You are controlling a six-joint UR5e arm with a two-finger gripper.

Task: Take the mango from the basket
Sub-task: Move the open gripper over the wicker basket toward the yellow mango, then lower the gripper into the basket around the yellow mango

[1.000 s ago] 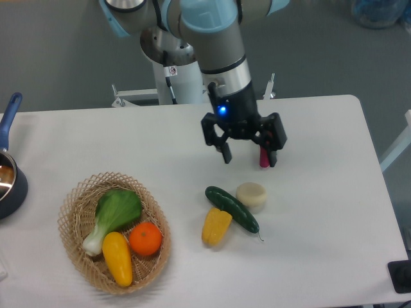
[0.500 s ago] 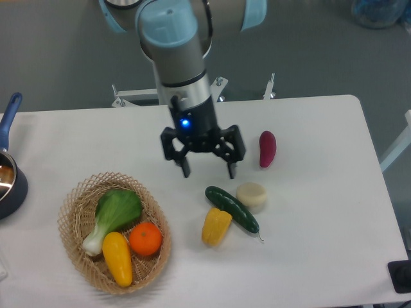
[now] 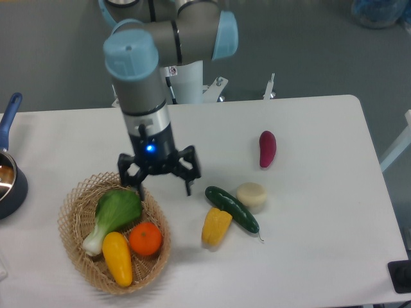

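Observation:
The mango (image 3: 117, 258), a smooth yellow-orange oval, lies at the front of the tan wicker basket (image 3: 77, 204) at the table's front left. A round orange (image 3: 146, 239) and a green leafy bok choy (image 3: 114, 213) lie in the basket beside it. My gripper (image 3: 162, 190) is open and empty, hanging above the basket's far right rim, well behind the mango.
A dark green cucumber (image 3: 232, 209), a yellow pepper (image 3: 216, 226) and a pale round piece (image 3: 251, 196) lie right of the basket. A purple sweet potato (image 3: 267, 148) lies farther back. A blue pot (image 3: 9, 174) stands at the left edge.
My gripper has swept left across the table, from above the sweet potato to the basket's far rim, staying open. Nothing on the table has moved.

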